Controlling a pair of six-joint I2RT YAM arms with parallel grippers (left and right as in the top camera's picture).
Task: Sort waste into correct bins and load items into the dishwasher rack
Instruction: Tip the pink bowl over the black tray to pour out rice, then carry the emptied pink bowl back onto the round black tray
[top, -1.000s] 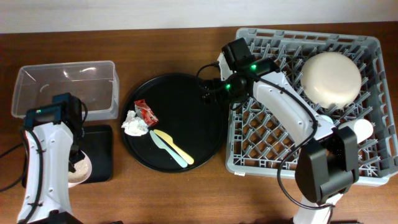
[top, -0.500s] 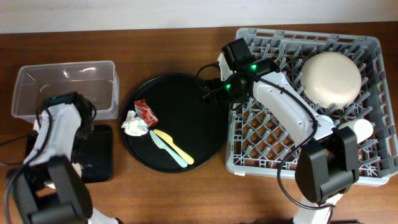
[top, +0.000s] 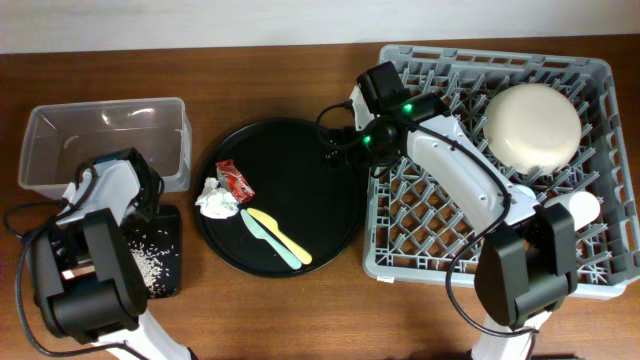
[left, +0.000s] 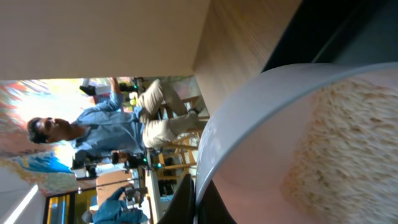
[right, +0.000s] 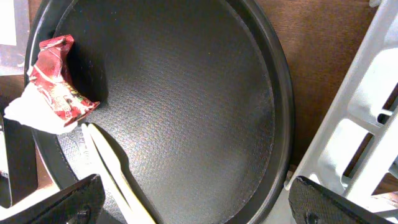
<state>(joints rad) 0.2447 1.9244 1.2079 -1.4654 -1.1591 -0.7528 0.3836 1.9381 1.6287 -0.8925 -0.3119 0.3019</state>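
Note:
My left gripper (top: 128, 200) is over the shallow black tray (top: 168, 225), shut on the rim of the small pink bowl (left: 261, 143), which is tipped on its side. Rice grains (top: 148, 262) lie scattered on that tray, and some still cling inside the bowl (left: 354, 137). My right gripper (top: 336, 150) is open and empty above the right edge of the round black tray (top: 300, 170). On that tray lie the red wrapper (top: 235, 181), the white napkin (top: 215, 199), and the yellow (top: 272, 229) and mint-green (top: 268, 240) utensils. The wrapper also shows in the right wrist view (right: 59, 81).
The clear tub (top: 105, 140) stands behind the shallow black tray. The grey rack (top: 440, 215) on the right holds the upturned cream bowl (top: 532, 125) and a white cup (top: 582, 208). No light blue cup is in view.
My left arm has swung round and turned the pink bowl over; the rice that was in the bowl now lies on the shallow black tray. The right arm has not moved.

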